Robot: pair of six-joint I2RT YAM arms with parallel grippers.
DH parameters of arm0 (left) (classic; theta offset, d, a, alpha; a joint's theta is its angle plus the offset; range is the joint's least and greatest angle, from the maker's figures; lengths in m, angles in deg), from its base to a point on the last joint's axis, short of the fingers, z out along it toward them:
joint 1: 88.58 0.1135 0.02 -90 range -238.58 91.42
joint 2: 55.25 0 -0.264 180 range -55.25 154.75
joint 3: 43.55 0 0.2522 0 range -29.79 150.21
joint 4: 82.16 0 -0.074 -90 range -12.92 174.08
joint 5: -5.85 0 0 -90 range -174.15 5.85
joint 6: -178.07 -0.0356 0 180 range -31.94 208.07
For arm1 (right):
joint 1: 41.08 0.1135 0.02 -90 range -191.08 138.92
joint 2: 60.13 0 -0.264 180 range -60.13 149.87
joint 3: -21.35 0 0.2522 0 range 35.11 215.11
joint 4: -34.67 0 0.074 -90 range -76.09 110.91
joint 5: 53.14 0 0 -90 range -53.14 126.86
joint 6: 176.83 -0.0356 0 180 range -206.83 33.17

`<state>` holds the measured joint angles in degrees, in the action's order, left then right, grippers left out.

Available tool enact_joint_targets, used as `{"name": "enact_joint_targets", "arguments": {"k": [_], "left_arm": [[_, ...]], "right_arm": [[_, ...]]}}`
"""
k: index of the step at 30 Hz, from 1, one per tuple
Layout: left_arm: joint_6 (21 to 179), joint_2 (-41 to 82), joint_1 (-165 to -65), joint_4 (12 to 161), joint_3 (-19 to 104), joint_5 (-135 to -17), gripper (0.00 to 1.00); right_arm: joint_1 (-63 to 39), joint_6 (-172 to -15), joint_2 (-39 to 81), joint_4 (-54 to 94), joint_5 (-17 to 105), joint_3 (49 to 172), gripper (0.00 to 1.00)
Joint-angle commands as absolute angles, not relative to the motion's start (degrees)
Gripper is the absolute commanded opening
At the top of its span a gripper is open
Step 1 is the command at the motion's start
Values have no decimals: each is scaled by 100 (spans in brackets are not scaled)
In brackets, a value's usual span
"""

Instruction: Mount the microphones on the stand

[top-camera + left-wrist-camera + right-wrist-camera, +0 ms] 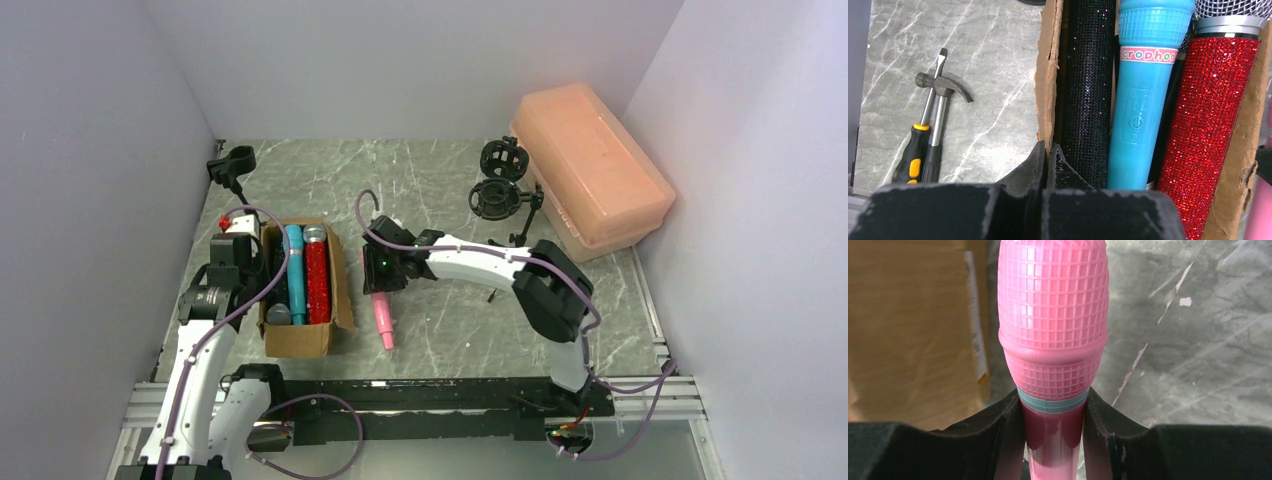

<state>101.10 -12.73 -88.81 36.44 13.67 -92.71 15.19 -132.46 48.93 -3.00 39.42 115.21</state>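
Top view: orange bin (595, 165) upper right, black stand (497, 195) just left of it. Cardboard box (300, 340) left of centre holds blue microphone (295, 265) and red glitter microphone (317, 285). Pink microphone (384, 320) is held above the table right of the box, by right gripper (380, 275). Left wrist: left gripper (1048, 152) fingers together at the box's left wall, gripping it; black glitter microphone (1087, 90) also inside; hammer (940, 92) and screwdriver (915, 150) on the table at left. Right wrist: jaws clamped on pink microphone's neck.

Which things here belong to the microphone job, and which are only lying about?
Job: pink microphone in the right end effector; blue microphone, red glitter microphone and black glitter microphone in the cardboard box; black ring mounts; clip stand.
Lying about: hammer; screwdriver; orange lidded bin.
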Motion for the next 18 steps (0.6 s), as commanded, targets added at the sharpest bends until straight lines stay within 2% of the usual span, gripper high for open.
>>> {"name": "enact_joint_targets", "arguments": {"k": [1,3,12,15,18], "left_arm": [[10022,-1190,-8876,4296,1546,-9237,0],[9947,-1180,-8876,4368,1499,-9207,0],[9684,-1303,-8876,4482,1502,-9052,0],[9643,-1366,-8876,4498,1496,-9062,0],[9609,-1387,-8876,4473,1510,-9101,0]], "right_arm": [[1464,-13314,5171,-37,3824,12024,19],[1403,-13443,5387,58,3887,12111,23],[1350,-13826,5989,-62,3921,12589,64],[1341,-13842,5960,-82,3945,12560,68],[1315,-13838,5671,-67,3825,12460,65]]}}
